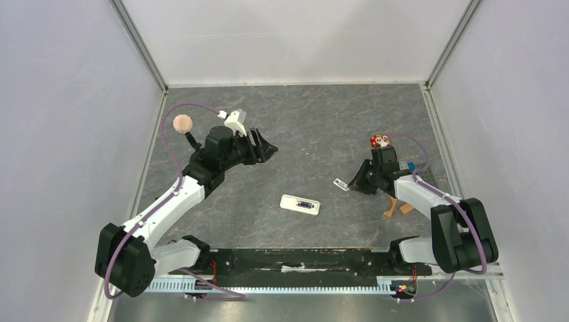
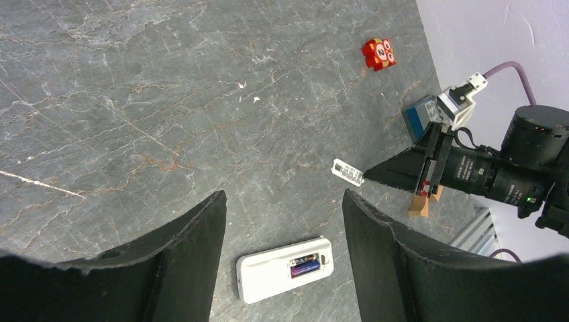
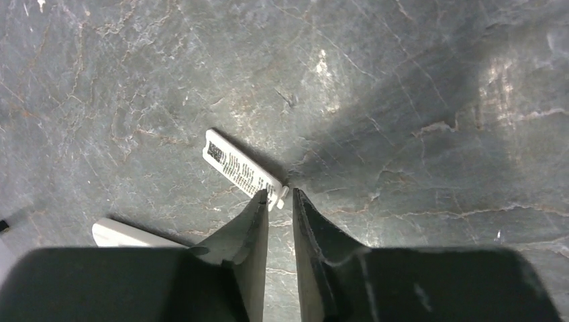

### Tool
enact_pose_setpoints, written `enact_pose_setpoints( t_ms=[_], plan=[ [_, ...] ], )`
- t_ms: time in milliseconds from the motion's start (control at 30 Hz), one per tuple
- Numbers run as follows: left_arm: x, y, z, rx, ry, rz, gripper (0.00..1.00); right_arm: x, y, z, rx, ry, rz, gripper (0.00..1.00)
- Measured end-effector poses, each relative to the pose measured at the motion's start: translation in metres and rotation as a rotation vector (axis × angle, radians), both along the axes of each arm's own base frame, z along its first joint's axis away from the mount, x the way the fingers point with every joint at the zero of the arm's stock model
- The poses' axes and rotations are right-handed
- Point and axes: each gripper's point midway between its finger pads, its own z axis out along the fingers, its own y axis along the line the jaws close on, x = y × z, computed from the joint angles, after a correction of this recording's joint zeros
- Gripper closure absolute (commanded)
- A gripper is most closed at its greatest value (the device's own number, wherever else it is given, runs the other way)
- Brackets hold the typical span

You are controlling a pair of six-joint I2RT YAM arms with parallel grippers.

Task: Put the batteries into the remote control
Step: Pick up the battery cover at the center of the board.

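The white remote control [image 1: 300, 204] lies back up in the middle of the table. Its bay is open, with dark purple-blue batteries [image 2: 305, 266] lying in it. The remote also shows in the left wrist view [image 2: 268, 278]. A small white battery cover [image 1: 341, 183] lies flat to its right. My right gripper [image 1: 353, 182] is low at the cover's [image 3: 238, 164] near end. Its fingers are a narrow slit apart, and the cover's tab shows at the tips [image 3: 280, 193]. My left gripper [image 1: 266, 149] is wide open and empty, held high at the left back, looking down on the remote.
A red block [image 1: 380, 141] and a blue ridged box [image 2: 419, 115] lie behind the right arm. Tan wooden pieces [image 1: 396, 208] lie beside it. A pinkish ball [image 1: 182, 123] sits at the far left. Walls close in the table on three sides.
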Motion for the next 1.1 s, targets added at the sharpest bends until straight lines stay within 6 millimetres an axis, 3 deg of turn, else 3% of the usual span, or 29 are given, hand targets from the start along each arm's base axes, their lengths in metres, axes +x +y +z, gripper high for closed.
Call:
enact_pose_setpoints(
  t_ms=[67, 300, 600, 767, 867, 1100],
  plan=[
    [0.0, 0.0, 0.0, 0.0, 0.0, 0.0, 0.31, -0.004, -0.002, -0.003, -0.012, 0.015, 0.008, 0.61],
    [0.0, 0.0, -0.001, 0.001, 0.001, 0.0, 0.31, -0.007, -0.008, -0.002, -0.057, 0.013, 0.042, 0.5],
    [0.001, 0.0, -0.003, 0.004, 0.007, 0.0, 0.3, 0.03, 0.003, 0.035, -0.175, -0.171, 0.317, 0.33],
    [0.001, -0.001, -0.005, 0.007, 0.011, -0.001, 0.27, 0.034, 0.018, 0.035, -0.283, -0.197, 0.522, 0.32],
    [0.002, -0.001, -0.009, 0.012, 0.021, -0.002, 0.13, 0.03, 0.026, 0.03, -0.337, -0.184, 0.63, 0.32],
    [0.001, -0.002, -0.01, 0.012, 0.025, -0.009, 0.13, 0.022, 0.025, 0.01, -0.481, -0.096, 0.783, 0.36]
  ],
)
